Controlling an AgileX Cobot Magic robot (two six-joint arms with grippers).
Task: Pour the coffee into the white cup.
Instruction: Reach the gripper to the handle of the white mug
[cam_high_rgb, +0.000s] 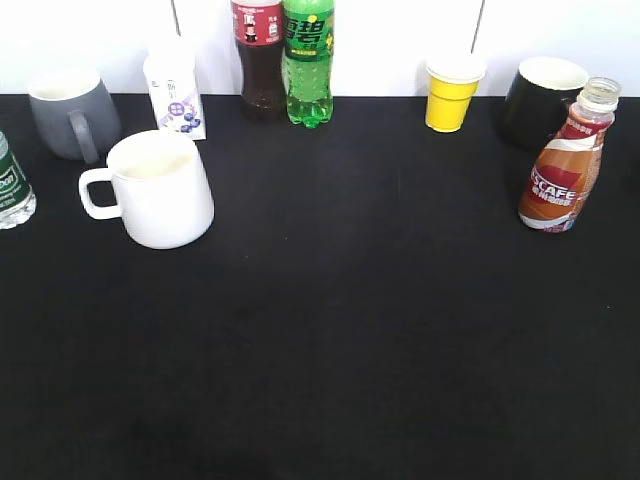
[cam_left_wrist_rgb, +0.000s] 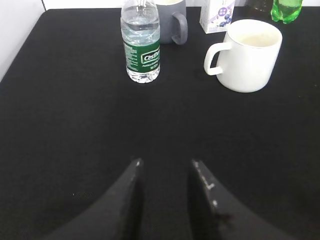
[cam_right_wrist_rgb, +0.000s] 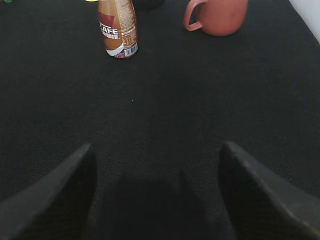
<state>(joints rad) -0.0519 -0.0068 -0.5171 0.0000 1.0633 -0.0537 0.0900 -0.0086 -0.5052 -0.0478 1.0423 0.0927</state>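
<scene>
Here, your white cup (cam_high_rgb: 158, 188) stands left on the black surface (cam_high_rgb: 360, 330), contents unclear. The uncapped coffee (cam_high_rgb: 565, 164), label reading "CAFE", stands far right. Your left end effector (cam_left_wrist_rgb: 165, 175) is narrow and holds nothing; your right end effector (cam_right_wrist_rgb: 156, 160) gapes wide.

Ahead of the right gripper (cam_right_wrist_rgb: 157, 162) bare black table (cam_high_rgb: 350, 330) runs to the coffee (cam_right_wrist_rgb: 117, 30); a terracotta mug (cam_right_wrist_rgb: 220, 15) stands right of it, seemingly clear.

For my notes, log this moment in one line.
left claw open | right claw open | brown-orange plastic coffee bottle untouched | white ceramic mug waiting
</scene>
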